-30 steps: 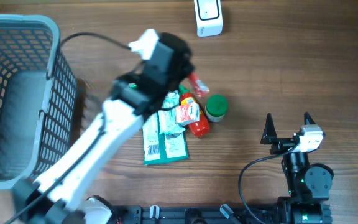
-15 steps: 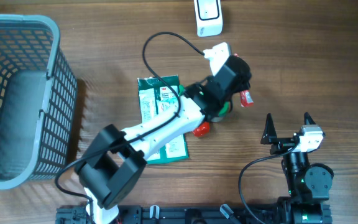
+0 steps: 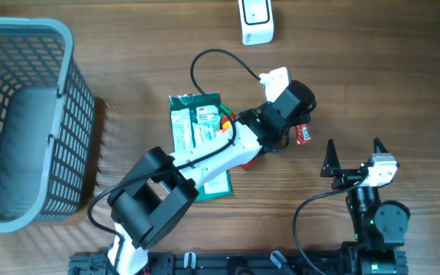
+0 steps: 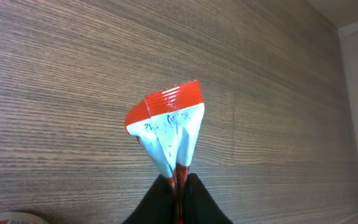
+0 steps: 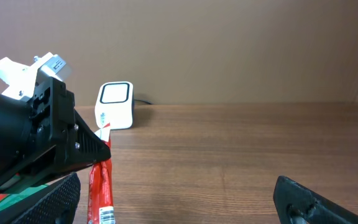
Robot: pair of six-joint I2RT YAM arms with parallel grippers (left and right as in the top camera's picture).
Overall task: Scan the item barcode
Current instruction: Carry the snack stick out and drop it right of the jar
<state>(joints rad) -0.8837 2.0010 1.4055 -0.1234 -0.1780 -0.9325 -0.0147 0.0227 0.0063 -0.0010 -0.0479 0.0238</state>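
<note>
Your left gripper [image 4: 178, 190] pinches a crinkled red-and-white sachet [image 4: 168, 127] over the brown wooden table [image 4: 67, 68]. Your right gripper [image 3: 353, 156] rests with jaws spread wide, empty.

The left arm [image 3: 205, 156] stretches far to the right, its left gripper [image 3: 299, 128] pinched on a packet [image 4: 169, 127]. The right gripper [image 3: 354, 153] sits back, jaws wide apart.

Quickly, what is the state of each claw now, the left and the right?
The left claw is closed on the red-and-white sachet.
The right claw is open, holding nothing.
</note>
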